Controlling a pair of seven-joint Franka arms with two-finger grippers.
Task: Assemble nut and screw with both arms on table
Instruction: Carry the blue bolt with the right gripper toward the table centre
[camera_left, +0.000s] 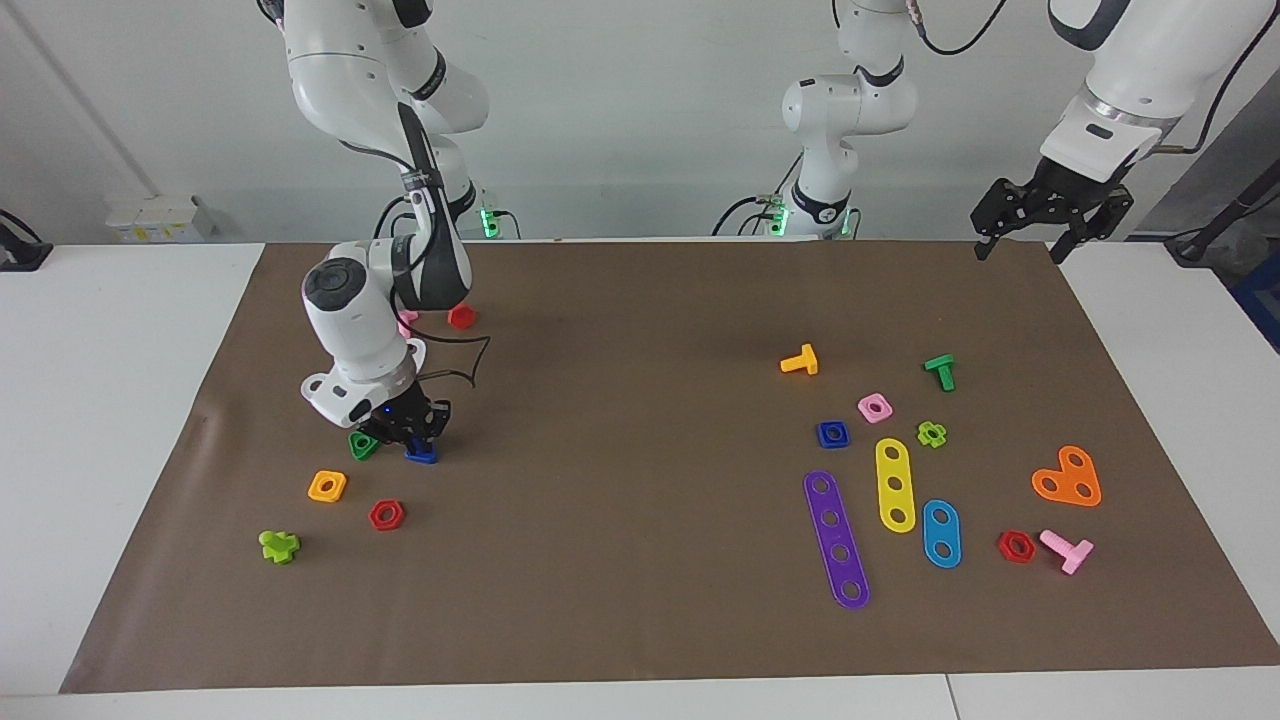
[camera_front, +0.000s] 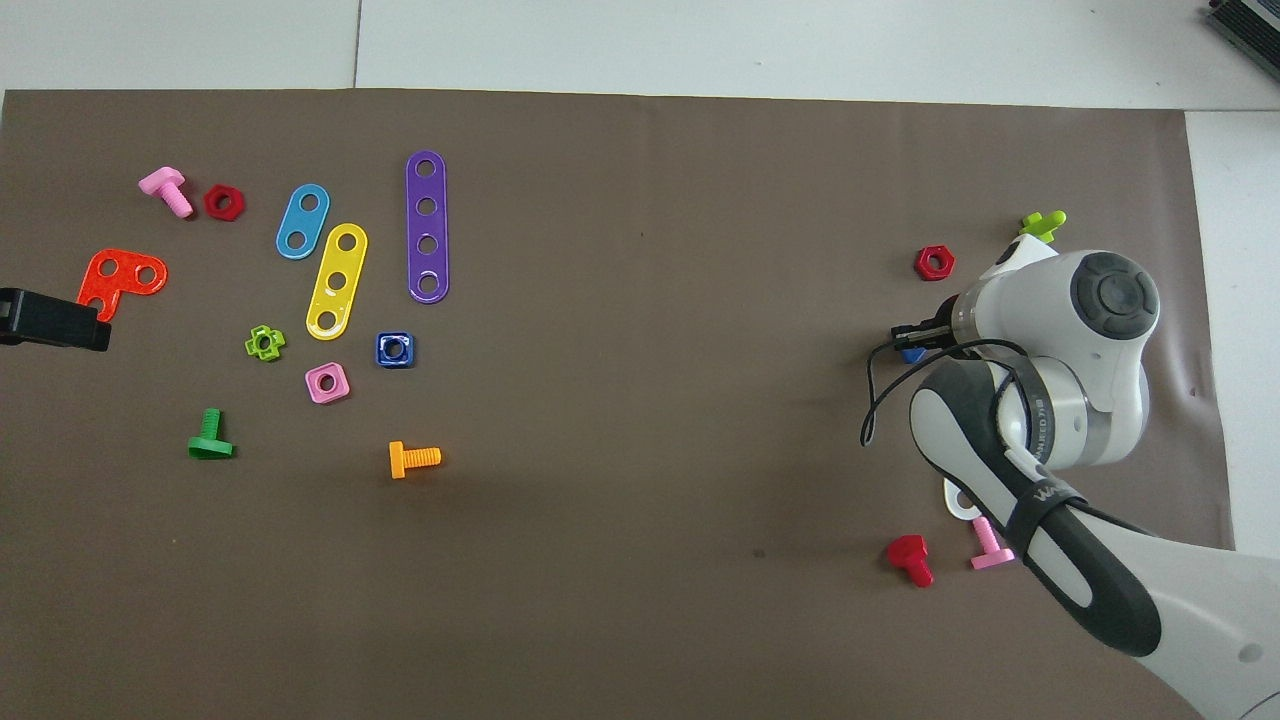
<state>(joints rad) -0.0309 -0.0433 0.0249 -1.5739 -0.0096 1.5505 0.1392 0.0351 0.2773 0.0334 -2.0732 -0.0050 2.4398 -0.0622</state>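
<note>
The dark-blue screw (camera_left: 421, 455) lies on the brown mat (camera_left: 640, 330) toward the right arm's end of the table (camera_left: 110, 400), beside a green triangular nut (camera_left: 363, 445). My right gripper (camera_left: 415, 438) is down at the screw, touching or nearly touching it. In the overhead view only a bit of the screw (camera_front: 912, 354) shows under the gripper (camera_front: 915, 335). The dark-blue square nut (camera_left: 832, 434) lies flat toward the left arm's end, also seen from overhead (camera_front: 395, 349). My left gripper (camera_left: 1020, 248) hangs open and empty high over the left arm's end of the mat, and the arm waits.
An orange-yellow square nut (camera_left: 327, 486), a red hex nut (camera_left: 386, 515) and a lime cross piece (camera_left: 279, 546) lie near the screw. Around the blue nut lie a pink square nut (camera_left: 875, 407), purple (camera_left: 837, 540), yellow (camera_left: 895, 485) and blue (camera_left: 941, 533) plates, and an orange screw (camera_left: 800, 361).
</note>
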